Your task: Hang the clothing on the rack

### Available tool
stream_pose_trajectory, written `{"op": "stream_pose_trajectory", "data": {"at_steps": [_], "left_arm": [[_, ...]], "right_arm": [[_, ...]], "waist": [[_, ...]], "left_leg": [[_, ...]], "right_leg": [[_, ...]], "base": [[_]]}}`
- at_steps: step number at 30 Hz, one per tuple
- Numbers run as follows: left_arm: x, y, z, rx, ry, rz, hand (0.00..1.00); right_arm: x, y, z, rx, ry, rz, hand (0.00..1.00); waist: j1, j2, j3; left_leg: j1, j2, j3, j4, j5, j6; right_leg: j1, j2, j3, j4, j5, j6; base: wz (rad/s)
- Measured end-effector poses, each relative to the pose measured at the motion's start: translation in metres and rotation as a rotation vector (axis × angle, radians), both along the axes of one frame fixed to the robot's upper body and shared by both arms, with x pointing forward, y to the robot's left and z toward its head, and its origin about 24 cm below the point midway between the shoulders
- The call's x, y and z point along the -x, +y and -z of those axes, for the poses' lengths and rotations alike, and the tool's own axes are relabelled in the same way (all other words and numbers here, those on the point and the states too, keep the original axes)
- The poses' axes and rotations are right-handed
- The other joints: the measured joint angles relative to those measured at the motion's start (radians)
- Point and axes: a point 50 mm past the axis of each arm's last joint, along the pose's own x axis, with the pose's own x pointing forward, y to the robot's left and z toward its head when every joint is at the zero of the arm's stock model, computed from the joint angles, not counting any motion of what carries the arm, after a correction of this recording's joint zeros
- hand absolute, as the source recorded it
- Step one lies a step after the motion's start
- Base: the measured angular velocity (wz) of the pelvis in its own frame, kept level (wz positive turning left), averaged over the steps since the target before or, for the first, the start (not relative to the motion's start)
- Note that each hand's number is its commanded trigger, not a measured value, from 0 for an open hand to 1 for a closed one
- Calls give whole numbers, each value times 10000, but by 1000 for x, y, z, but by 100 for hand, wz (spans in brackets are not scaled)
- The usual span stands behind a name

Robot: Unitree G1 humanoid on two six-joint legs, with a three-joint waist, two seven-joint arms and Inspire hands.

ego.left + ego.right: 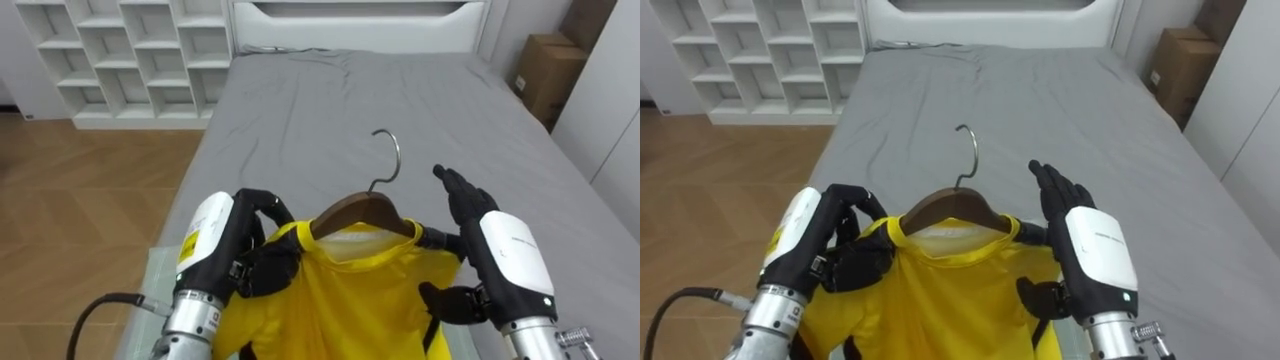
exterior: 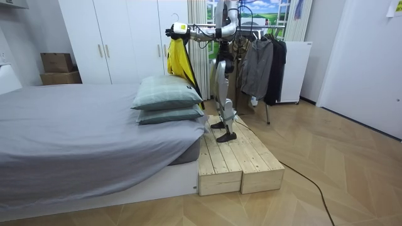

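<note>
We see a yellow shirt [image 1: 330,300] on a brown hanger [image 1: 360,212]; both are held up in the air over a grey bed [image 1: 300,110], between the two hands. The hanger's metal hook [image 1: 392,150] sticks out at 12 o'clock from the hanger; it is on nothing. The left hand [image 1: 215,245] is at 9 o'clock from the hanger; its dark fingers are curled tight round the shirt's shoulder, where the end of the hanger lies under the cloth. The right hand [image 1: 510,255] is at 3 o'clock from the hanger; its fingers are straight and point to 12 o'clock, and it rests flat against that end of the hanger. The shirt hangs down toward 6 o'clock, between the two arms.

A white shelf [image 1: 130,50] stands at 10 o'clock past the bed; a brown box [image 1: 548,75] sits at 2 o'clock.

In the room view we see the robot stand on a wooden step [image 2: 232,160] by the bed, just beside two pillows [image 2: 166,100]; its arms reach out to the room view's left with the shirt held high. Dark clothes [image 2: 260,66] hang on a rack behind it.
</note>
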Motion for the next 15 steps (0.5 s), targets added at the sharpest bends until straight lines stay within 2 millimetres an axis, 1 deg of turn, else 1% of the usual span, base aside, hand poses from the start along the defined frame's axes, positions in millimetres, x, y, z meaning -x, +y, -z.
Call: {"op": "stream_pose_trajectory", "data": {"at_steps": [4, 8, 11, 15], "left_arm": [[2, -9, 0, 16, -24, 395, 100], [4, -16, 0, 41, -90, 789, 100], [5, -21, 1, 44, -63, 1020, 100], [5, -24, 1, 60, -36, 1135, 100]], "right_arm": [[0, 4, 0, 133, -18, -202, 0], [-5, 12, -4, 110, -227, -554, 0], [-8, 16, -8, 83, -393, -726, 0], [-11, 20, -10, -35, -497, -870, 0]], "waist": [[27, -4, 2], [25, -21, 12], [28, -70, 39], [34, -199, 108]], "left_leg": [[4, -5, -2, -38, 0, 0], [3, -8, -1, -44, 1, 0], [-3, -7, -6, -38, 2, 1], [-11, -2, -9, -25, 2, 1]], "right_leg": [[-8, 0, 3, -3, 0, 0], [-64, -1, 7, -3, 0, 0], [-78, -2, 8, -3, 0, 0], [-78, -1, 7, -2, 0, 0]], "base": [[0], [0], [0], [0]]}}
